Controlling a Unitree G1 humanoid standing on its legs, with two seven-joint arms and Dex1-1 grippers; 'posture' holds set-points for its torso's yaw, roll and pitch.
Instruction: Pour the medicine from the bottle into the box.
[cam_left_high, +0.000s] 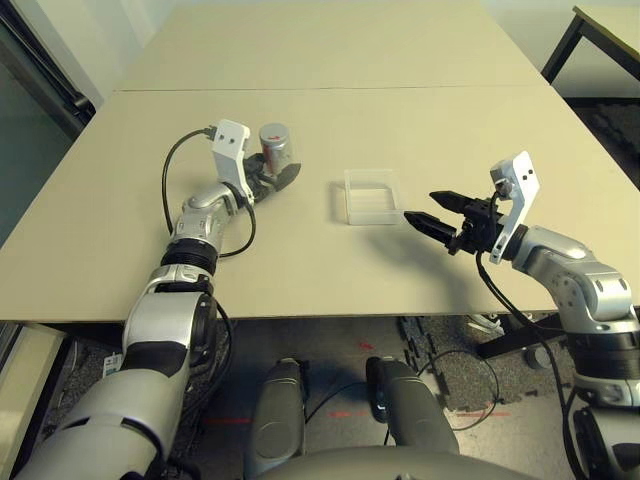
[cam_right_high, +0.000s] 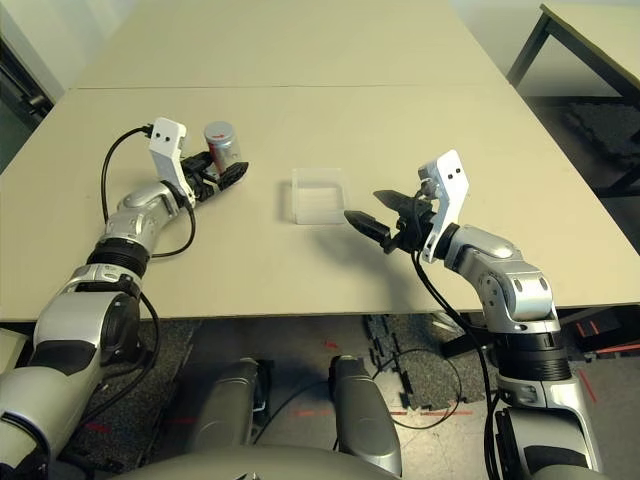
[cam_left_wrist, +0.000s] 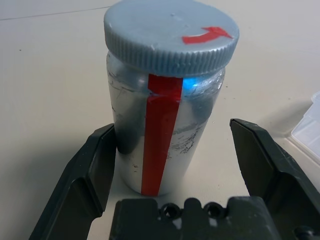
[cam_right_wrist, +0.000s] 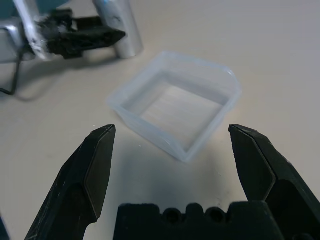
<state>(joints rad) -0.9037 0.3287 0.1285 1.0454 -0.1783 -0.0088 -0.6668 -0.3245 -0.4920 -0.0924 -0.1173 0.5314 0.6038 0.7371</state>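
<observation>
1. Looking down from the head, both silver forearms reach over a pale table (cam_left_high: 330, 60); the bottle (cam_left_high: 277, 148) stands upright toward the robot's left, the box (cam_left_high: 369, 196) lies near the middle, and the two are well apart.
2. Left wrist view (close-up): the bottle sits between the spread fingers (cam_left_wrist: 87, 170) of the left gripper (cam_left_high: 283, 176). One finger lies against or just beside the bottle's wall; the other is clear of it, with table showing in the gap. The jaws stand wide and nothing is clamped. This view alone shows the cap's (cam_left_wrist: 171, 34) ribbed rim and its curved red arrow.
3. Right wrist view: the right gripper (cam_left_high: 432, 213) is wide open and empty, its fingers (cam_right_wrist: 95, 165) pointing at the box from just beside it, without touching. The box's inside is seen here, bare and clear; the left gripper and the bottle's lower body appear beyond it.
4. Count: one bottle, one box, two grippers.
5. Appearance: the bottle is a small silver-grey cylinder with a red strip running down its side and a round grey cap screwed on; the box is a shallow square tray of translucent plastic with rounded corners. The medicine cannot be made out.
</observation>
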